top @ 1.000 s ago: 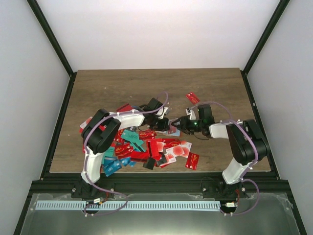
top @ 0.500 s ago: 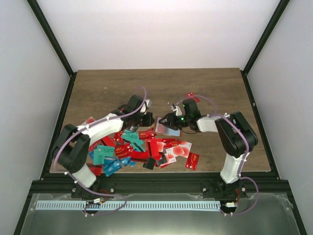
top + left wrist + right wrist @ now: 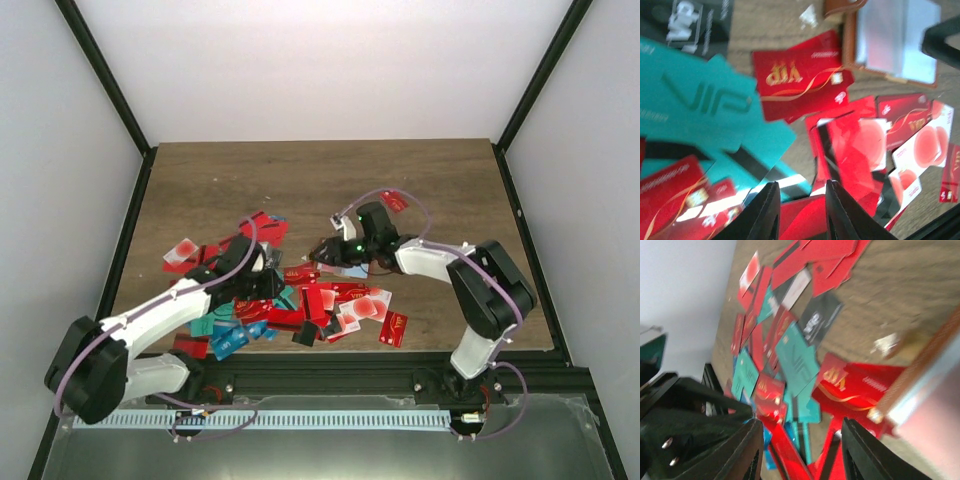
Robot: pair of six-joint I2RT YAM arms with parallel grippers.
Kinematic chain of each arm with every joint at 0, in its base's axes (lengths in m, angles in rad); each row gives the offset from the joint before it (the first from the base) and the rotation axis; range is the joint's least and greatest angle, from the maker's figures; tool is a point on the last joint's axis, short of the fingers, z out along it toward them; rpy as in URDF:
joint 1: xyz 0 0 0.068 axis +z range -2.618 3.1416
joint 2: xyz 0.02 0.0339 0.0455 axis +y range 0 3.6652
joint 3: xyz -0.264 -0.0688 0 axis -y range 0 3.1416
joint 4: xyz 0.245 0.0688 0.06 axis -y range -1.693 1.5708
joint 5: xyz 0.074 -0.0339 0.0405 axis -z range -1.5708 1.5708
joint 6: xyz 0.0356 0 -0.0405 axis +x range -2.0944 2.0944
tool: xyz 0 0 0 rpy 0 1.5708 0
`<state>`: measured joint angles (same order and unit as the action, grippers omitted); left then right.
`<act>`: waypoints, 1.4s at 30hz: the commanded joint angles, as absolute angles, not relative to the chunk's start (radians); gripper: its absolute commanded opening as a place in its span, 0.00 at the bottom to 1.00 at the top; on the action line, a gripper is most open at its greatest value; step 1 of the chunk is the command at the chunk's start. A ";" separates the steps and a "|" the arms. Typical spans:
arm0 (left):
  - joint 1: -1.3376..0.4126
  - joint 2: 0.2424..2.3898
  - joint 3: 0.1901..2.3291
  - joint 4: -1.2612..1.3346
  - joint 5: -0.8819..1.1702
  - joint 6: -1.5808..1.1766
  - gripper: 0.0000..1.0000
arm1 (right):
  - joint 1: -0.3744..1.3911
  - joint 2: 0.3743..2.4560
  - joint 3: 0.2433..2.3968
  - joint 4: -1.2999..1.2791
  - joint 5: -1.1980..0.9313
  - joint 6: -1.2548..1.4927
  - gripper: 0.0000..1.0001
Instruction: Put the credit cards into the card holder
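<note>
The credit cards (image 3: 300, 300) lie in a loose pile, mostly red with some teal, at the table's front middle. The card holder (image 3: 348, 268) lies open at the pile's back right edge, brown rim, pale blue inside. It also shows in the left wrist view (image 3: 890, 40) and at the right edge of the right wrist view (image 3: 940, 370). My left gripper (image 3: 272, 285) is open and empty, low over red cards (image 3: 800, 200), with a teal card (image 3: 695, 100) to its left. My right gripper (image 3: 318, 256) is open and empty just left of the holder, above red and teal cards (image 3: 802, 445).
A single red card (image 3: 393, 200) lies at the back right, another (image 3: 393, 328) near the front edge. A pale card with a red circle (image 3: 180, 250) lies at the left. The left arm's black body (image 3: 690, 410) is close to my right gripper.
My left gripper has pulled back from the holder, leftward and nearer, to over the pile. My right gripper has moved left past the holder. The holder now lies open.
</note>
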<state>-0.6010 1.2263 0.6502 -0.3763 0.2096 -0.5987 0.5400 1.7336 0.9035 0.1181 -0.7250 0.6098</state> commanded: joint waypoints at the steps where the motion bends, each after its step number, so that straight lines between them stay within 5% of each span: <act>1: -0.604 1.133 0.586 -0.477 0.185 -0.682 0.28 | 0.633 1.670 0.861 0.071 -0.712 0.512 0.45; 15: -0.731 0.968 0.422 -0.534 0.232 -0.859 0.32 | 0.834 1.794 0.952 -0.006 -0.720 0.376 0.45; 26: -0.764 1.030 0.321 -0.320 0.246 -0.948 0.31 | 0.869 1.910 1.041 -0.083 -0.653 0.327 0.45; 42: -0.763 1.069 0.296 -0.232 0.145 -0.960 0.31 | 0.905 1.870 0.895 -0.047 -0.714 0.471 0.44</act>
